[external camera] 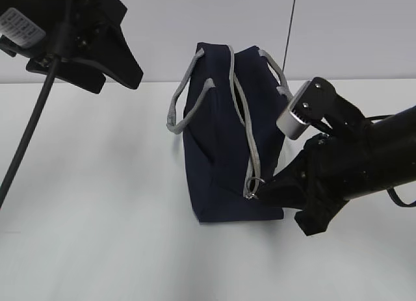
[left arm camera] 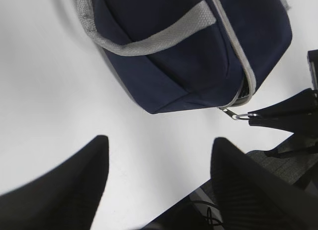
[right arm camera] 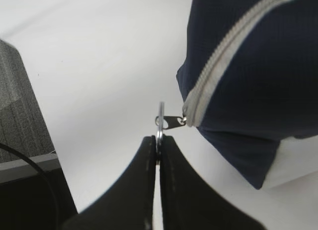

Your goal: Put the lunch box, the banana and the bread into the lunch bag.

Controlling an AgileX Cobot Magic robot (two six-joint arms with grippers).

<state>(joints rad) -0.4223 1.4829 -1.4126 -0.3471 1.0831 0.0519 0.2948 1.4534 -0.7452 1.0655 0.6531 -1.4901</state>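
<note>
Right gripper jaws pinch the lunch bag ring pull — left gripper jaws spread.

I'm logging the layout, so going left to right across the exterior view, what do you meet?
Left gripper → grey handle → lunch bag → ring pull → right gripper, shut on the ring pull.

The table lay bare along its left and front edges, giving open passage. The lunch bag stood mid-table. The right gripper, pinched on the ring pull, blocked the bag's front right corner.
</note>
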